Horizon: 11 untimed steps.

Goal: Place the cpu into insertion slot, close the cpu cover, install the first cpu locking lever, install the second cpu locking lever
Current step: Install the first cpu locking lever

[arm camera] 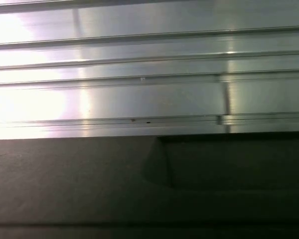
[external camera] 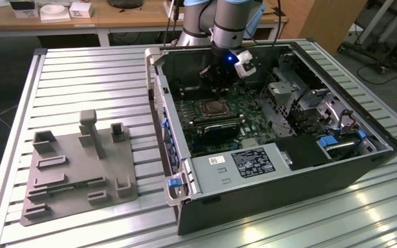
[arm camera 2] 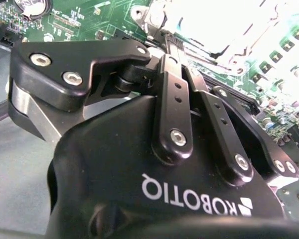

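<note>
On the exterior view's left we are looking at a grey holder block (external camera: 81,170) lying on the ribbed metal tabletop (external camera: 81,72), with nothing we can pick out as the chip on it. Moving right, the open computer case (external camera: 268,129) is lying on its side, and the socket (external camera: 214,108) is sitting in the middle of the green board (external camera: 254,121), with a silvery frame, the cover (external camera: 214,107), apparently lying around it. Whether the chip is already seated under that frame we cannot tell from here.

The gripper (external camera: 216,85) is hanging just above the socket, inside the case. In the second wrist view the gripper (arm camera 2: 172,45) is showing its two black fingers (arm camera 2: 173,99) drawn close together, pointing at the glaring bright metal of the socket area; we are seeing nothing between them.

We are judging the chip to be light, stiff and fragile, with a slick metal face, best taken by two opposite edges and kept level. The cover looks thin and springy, better pushed on its free edge than pinched. The levers would be thin wire, stiff but easy to slip off.
</note>
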Available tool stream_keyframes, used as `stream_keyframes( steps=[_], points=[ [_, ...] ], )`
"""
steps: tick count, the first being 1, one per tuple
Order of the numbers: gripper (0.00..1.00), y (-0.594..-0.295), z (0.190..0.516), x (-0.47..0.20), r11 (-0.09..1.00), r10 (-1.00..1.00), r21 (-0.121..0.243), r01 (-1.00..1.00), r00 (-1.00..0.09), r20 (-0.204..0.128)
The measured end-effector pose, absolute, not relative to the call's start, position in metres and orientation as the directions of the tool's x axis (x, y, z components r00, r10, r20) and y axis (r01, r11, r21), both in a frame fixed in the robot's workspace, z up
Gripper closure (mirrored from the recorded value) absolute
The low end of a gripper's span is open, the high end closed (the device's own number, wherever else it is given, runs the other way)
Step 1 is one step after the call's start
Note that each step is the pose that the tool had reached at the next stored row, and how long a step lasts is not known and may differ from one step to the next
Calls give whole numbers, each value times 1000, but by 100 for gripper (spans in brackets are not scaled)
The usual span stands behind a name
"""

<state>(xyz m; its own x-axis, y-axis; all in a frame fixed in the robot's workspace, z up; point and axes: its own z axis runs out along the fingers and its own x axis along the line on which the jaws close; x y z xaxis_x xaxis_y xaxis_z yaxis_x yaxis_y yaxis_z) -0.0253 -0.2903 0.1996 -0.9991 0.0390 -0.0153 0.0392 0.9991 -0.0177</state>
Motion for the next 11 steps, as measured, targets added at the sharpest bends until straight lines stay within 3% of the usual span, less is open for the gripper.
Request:
stream_keyframes(
  steps=[11],
  points=[
    [90, -291, 200, -25, 999, 39, -28, 39, -999, -16]
  ],
)
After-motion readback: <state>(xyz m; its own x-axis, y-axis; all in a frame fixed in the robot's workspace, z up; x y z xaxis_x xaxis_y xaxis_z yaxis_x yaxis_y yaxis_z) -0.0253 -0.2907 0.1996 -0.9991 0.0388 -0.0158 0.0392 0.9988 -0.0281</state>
